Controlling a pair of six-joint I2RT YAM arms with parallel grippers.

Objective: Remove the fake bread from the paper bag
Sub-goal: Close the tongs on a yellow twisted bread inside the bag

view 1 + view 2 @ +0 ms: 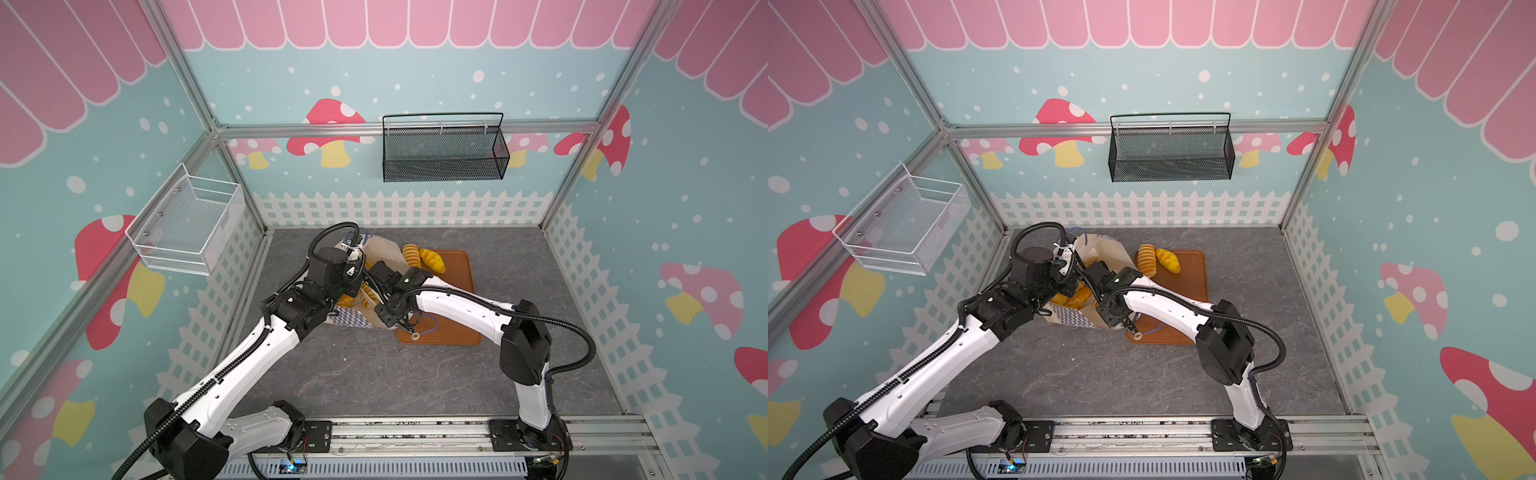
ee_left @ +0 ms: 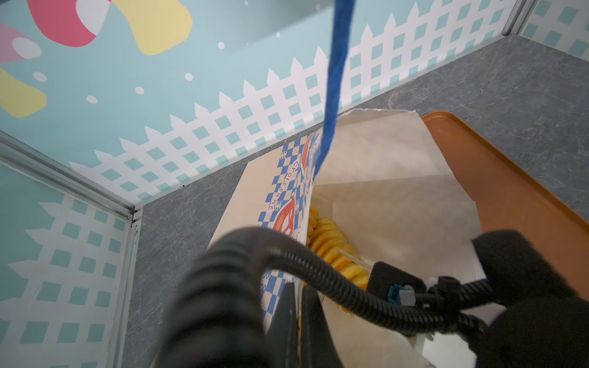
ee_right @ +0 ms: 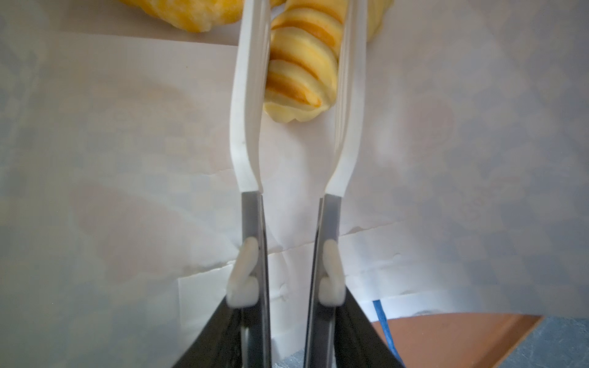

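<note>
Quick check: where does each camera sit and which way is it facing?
Both top views: high over the base rail, facing down toward the back wall; left arm and right arm whole, cream-white paper bag with blue checks, orange-brown tray.
Left wrist: above the bag, facing into its mouth past the taut blue cord handle; blurred black cable hose shows.
Right wrist: at the bag mouth, facing in along its white fingers flanking a ridged golden toy pastry.
Shared: bag, tray and golden pastries appear in every view.

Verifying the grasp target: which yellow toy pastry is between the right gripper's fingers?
The ridged, spiral-striped yellow pastry inside the white paper bag, flanked by both white fingers; the smoother neighbour lies outside them.
</note>
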